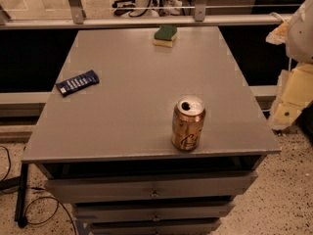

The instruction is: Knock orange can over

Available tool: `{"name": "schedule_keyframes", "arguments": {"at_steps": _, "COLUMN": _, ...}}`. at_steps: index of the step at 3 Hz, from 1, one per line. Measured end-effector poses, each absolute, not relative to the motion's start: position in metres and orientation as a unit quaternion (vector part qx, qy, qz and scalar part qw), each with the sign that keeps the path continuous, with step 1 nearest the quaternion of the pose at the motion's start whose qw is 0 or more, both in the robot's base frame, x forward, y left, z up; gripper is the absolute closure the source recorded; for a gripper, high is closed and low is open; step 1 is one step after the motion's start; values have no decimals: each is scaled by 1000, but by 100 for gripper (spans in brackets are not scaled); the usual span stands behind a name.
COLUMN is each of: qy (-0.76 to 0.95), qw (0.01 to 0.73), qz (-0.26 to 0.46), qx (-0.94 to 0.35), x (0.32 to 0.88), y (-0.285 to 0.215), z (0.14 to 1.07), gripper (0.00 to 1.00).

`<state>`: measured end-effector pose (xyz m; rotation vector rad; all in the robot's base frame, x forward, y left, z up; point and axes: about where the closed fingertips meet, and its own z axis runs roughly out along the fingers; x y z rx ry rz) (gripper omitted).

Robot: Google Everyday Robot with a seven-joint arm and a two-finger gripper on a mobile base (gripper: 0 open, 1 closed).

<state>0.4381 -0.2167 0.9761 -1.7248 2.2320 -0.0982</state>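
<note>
Trailing over the speckled floor (288, 199) at far left, dark cables (34, 207) run below the worktop's front left corner. On the grey worktop (132, 102), a dark blue packet (77, 82) with pale markings lies flat near the left edge, about midway along it and turned at a slant. Further right, a sponge (165, 35), green on top and yellow beneath, sits by the far edge, close to its middle. Under the front edge, a stack of grey drawers (154, 187) shows, each with a small central knob.

Right of centre, the can (188, 124) stands upright near the front edge, well apart from the packet and sponge. Its silver top faces up with the opening showing, and its golden-orange side carries dark and white swirls. Nothing touches it.

Off the right edge of the worktop, the gripper (289, 104) shows as cream-coloured parts hanging beside the edge, below a white rounded arm section (301, 28) at the upper right. It is clear of the worktop and apart from the can. Whether it is released or clenched cannot be told from this view.
</note>
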Motion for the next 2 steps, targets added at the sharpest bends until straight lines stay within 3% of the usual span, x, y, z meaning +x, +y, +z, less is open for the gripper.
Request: {"name": "schedule_keyframes", "arguments": {"at_steps": 2, "qy": 780, "qw": 170, "qz": -27, "qx": -601, "x": 438, "y": -215, "z": 976, "gripper": 0}}
